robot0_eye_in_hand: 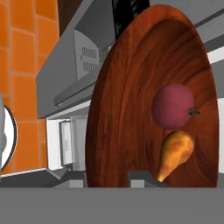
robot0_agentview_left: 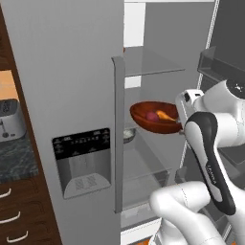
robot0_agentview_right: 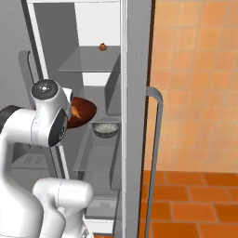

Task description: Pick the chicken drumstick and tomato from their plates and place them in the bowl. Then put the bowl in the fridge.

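The reddish-brown wooden bowl point(robot0_agentview_left: 148, 123) hangs level inside the open fridge point(robot0_agentview_left: 153, 62), above a glass shelf point(robot0_agentview_left: 143, 162). In it lie the dark red tomato point(robot0_agentview_left: 152, 116) and the orange-brown chicken drumstick point(robot0_agentview_left: 165, 115). My gripper point(robot0_agentview_left: 181, 120) is shut on the bowl's right rim. The hand view shows the bowl point(robot0_eye_in_hand: 127, 100) close up, with the tomato point(robot0_eye_in_hand: 173, 106) above the drumstick point(robot0_eye_in_hand: 175, 153) and the gripper point(robot0_eye_in_hand: 107, 179) on the rim. From the right, the bowl point(robot0_agentview_right: 86, 111) shows past my arm's joint. The plates are out of view.
The fridge door point(robot0_agentview_left: 72, 72) with its dispenser panel point(robot0_agentview_left: 82, 161) and long handle point(robot0_agentview_left: 118, 134) stands closed on the left. A small grey bowl point(robot0_agentview_right: 105, 128) rests on the middle shelf, and a small brown item point(robot0_agentview_right: 102, 46) on the upper one. A toaster point(robot0_agentview_left: 9, 119) stands far left.
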